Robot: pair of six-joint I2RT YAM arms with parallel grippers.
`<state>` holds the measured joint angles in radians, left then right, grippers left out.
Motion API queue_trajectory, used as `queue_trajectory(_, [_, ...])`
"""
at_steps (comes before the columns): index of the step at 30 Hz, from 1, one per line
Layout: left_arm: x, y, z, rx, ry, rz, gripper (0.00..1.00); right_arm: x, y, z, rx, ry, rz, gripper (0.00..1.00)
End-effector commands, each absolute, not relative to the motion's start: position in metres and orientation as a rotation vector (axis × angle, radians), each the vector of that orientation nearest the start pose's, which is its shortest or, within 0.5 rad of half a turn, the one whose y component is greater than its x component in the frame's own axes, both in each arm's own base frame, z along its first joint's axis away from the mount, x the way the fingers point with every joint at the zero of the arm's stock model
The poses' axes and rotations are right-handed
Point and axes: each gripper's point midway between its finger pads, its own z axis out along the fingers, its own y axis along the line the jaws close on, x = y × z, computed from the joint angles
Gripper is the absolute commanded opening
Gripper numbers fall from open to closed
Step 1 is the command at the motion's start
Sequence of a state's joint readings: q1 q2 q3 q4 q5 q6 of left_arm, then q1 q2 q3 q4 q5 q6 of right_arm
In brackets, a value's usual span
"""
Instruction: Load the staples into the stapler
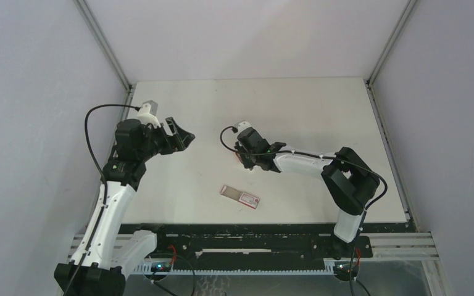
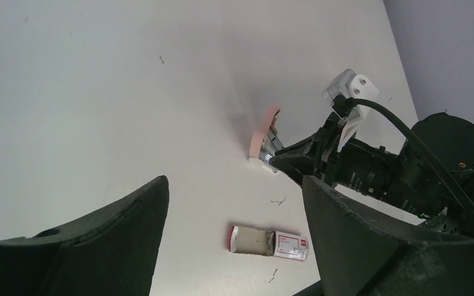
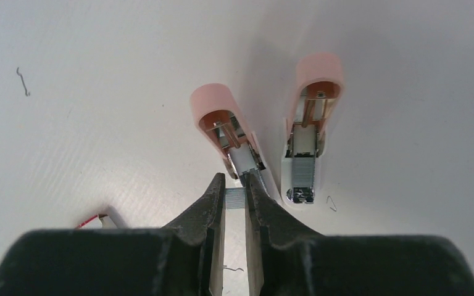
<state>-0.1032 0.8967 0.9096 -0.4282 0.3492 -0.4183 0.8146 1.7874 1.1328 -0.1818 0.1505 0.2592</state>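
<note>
The pink stapler [image 3: 222,120] lies open on the table, its two pink-capped halves side by side. The right half [image 3: 308,132] has a grey row of staples in its channel. My right gripper [image 3: 235,185] is shut on a short grey strip of staples [image 3: 235,198], right at the near end of the left half. In the top view the gripper [image 1: 247,157] covers the stapler. The red-and-white staple box [image 1: 241,196] lies slid open nearer the arms, and also shows in the left wrist view [image 2: 270,242]. My left gripper [image 1: 182,137] is open, empty and raised to the left.
Loose bent staples lie on the white table [image 1: 321,111]: one near the box [image 2: 278,200], one beside the stapler's right half [image 3: 331,203], one far left [image 3: 23,80]. A corner of the box [image 3: 95,219] shows left of my right fingers.
</note>
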Motion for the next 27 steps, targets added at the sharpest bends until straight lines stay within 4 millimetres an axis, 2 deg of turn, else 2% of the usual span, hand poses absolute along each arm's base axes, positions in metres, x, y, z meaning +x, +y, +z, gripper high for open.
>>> queue_trajectory(1, [0.289,-0.109,0.254,-0.072,2.001,-0.707,0.83,0.32,0.321,0.063,-0.696,2.274,0.389,0.12])
queue_trajectory(27, [0.29,-0.107,0.252,-0.064,2.001,-0.694,0.82,0.326,0.312,0.042,-0.862,2.236,0.389,0.12])
